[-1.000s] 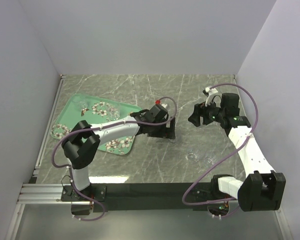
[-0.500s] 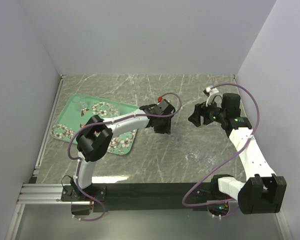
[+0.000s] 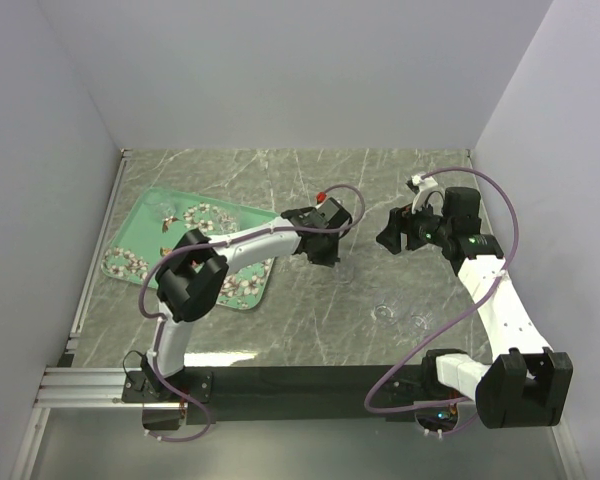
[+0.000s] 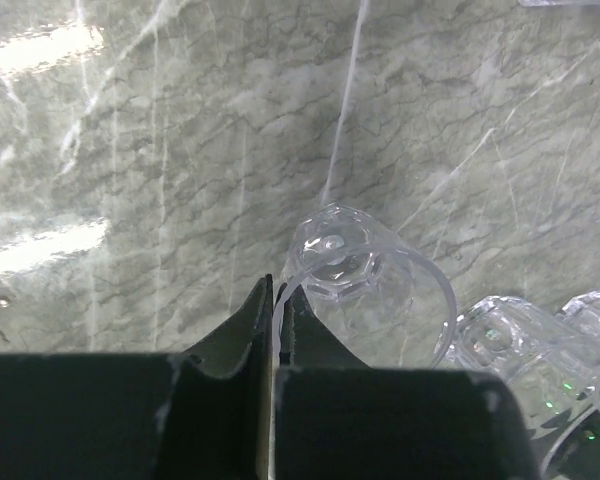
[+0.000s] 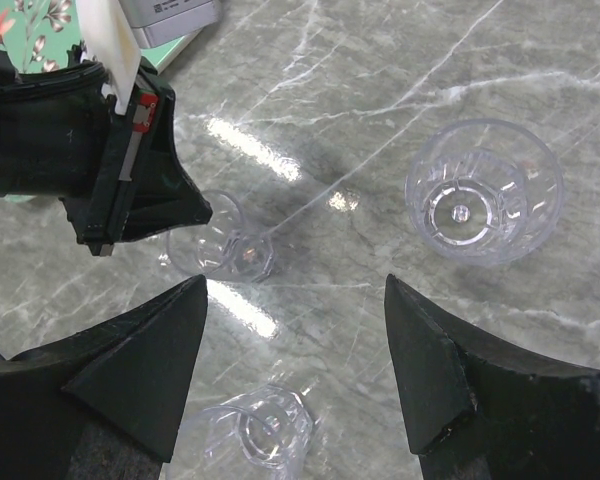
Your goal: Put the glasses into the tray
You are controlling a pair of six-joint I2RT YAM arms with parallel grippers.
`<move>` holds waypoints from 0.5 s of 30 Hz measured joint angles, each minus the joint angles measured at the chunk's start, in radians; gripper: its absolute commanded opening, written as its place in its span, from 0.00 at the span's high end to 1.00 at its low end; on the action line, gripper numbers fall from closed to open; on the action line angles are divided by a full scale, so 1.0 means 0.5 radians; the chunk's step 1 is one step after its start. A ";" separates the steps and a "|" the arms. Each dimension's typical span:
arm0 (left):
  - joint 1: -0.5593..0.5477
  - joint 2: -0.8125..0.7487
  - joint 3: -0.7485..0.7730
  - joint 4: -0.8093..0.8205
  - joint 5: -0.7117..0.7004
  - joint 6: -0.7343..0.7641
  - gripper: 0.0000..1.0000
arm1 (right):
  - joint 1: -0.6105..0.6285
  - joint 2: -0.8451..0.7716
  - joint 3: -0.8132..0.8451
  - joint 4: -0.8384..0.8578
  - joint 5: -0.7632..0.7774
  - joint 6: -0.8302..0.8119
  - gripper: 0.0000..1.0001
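Note:
My left gripper [image 4: 276, 292] is shut on the thin rim of a clear glass [image 4: 370, 290], one finger inside it and one outside. In the top view this left gripper [image 3: 332, 260] sits mid-table, right of the mint-green flowered tray [image 3: 145, 215]. A glass [image 3: 163, 208] stands in the tray's far corner. My right gripper [image 5: 295, 285] hangs open above the marble, with nothing between its fingers. Below it I see the held glass [image 5: 220, 250], an upright glass [image 5: 483, 190] and a third glass [image 5: 260, 430].
Two loose glasses [image 3: 384, 312] [image 3: 418, 321] stand on the marble table near the right arm. More clear glasses [image 4: 505, 340] crowd the lower right of the left wrist view. White walls enclose the table on three sides.
The left gripper has closed from wide open onto the glass rim. Its arm stretched slightly farther out. The right arm has stayed put.

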 measured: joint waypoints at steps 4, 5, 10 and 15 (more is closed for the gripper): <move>0.001 -0.091 -0.123 0.053 -0.031 0.034 1.00 | 0.001 0.000 0.000 0.000 0.000 0.000 0.22; 0.002 -0.131 -0.170 0.059 -0.041 0.043 1.00 | 0.000 0.000 0.000 0.000 0.000 0.000 0.22; 0.010 -0.412 -0.420 0.127 -0.066 0.082 1.00 | -0.026 -0.005 -0.019 0.007 -0.008 0.001 0.22; 0.024 -0.743 -0.653 0.208 -0.100 0.086 1.00 | -0.056 -0.006 -0.024 0.011 -0.008 0.002 0.22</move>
